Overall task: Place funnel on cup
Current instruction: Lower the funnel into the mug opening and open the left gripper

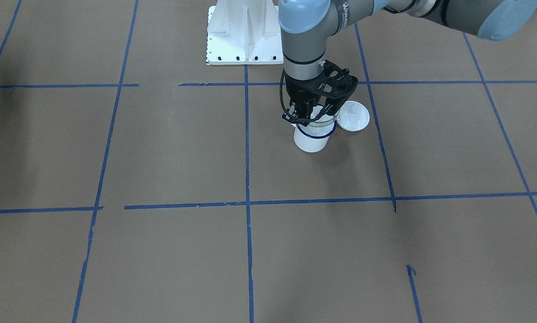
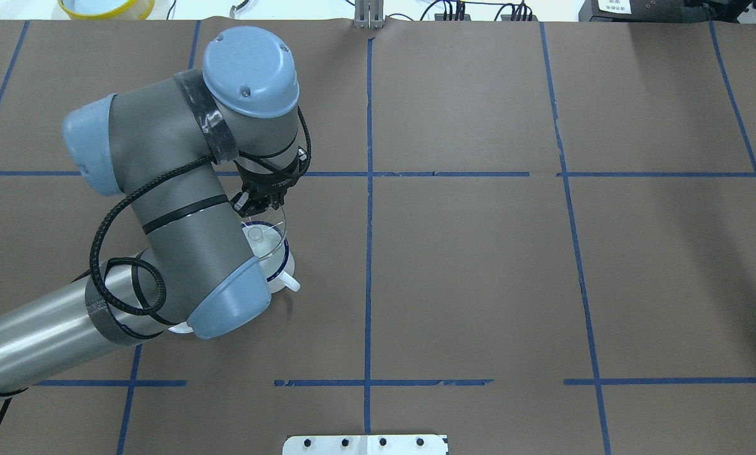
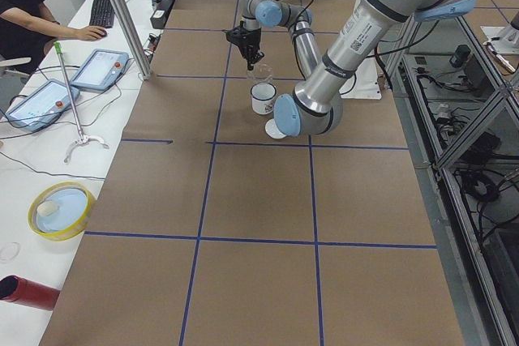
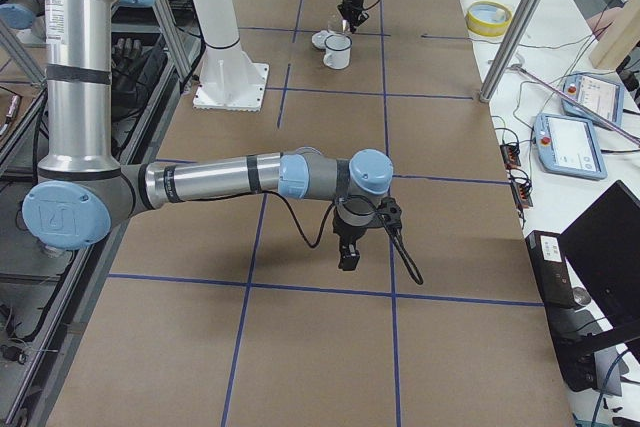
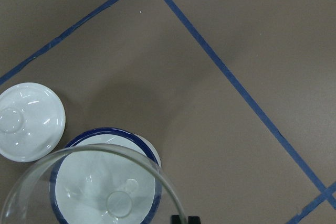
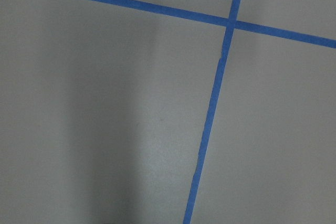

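Note:
The white cup [image 1: 312, 141] with a dark blue rim stands on the brown table near the middle. My left gripper [image 1: 305, 112] is shut on the rim of the clear funnel [image 1: 324, 118] and holds it upright right over the cup's mouth. In the left wrist view the funnel's spout [image 5: 118, 203] sits over the inside of the cup [image 5: 110, 132]. I cannot tell whether funnel and cup touch. In the overhead view the funnel [image 2: 265, 237] covers the cup [image 2: 287, 282]. My right gripper [image 4: 347, 262] hangs over bare table far away. I cannot tell whether it is open.
A round white lid with a knob [image 1: 354, 115] lies right beside the cup, also in the left wrist view [image 5: 29, 120]. The white robot base [image 1: 244, 31] stands behind. A yellow bowl [image 3: 61, 210] and a red cylinder [image 3: 28, 292] lie off the table mat.

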You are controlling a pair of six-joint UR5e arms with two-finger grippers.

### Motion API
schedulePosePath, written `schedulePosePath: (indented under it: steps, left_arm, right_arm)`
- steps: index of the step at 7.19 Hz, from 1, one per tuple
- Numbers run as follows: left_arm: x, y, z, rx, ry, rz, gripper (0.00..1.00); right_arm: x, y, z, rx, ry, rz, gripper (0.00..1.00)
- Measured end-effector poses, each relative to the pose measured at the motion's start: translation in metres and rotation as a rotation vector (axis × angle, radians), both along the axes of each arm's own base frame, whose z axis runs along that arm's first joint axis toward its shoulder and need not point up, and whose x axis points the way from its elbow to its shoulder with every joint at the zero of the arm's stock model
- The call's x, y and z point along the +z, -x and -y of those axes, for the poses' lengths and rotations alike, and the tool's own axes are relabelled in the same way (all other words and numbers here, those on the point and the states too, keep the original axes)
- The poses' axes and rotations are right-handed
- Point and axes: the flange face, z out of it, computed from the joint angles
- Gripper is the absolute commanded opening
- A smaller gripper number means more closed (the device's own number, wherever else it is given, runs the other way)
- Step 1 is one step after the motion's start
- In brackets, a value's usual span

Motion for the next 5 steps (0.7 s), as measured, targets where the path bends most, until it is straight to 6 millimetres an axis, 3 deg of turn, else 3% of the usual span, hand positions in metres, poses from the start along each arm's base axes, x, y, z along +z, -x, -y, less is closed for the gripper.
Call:
schedulePosePath:
  steps: [5]
  left_arm:
    - [0.025,-0.007,-0.007,0.138,-0.053,-0.05,0.0]
  right_arm:
    - [0.0,0.0,0.0,0.0,0.0,0.0,1.0]
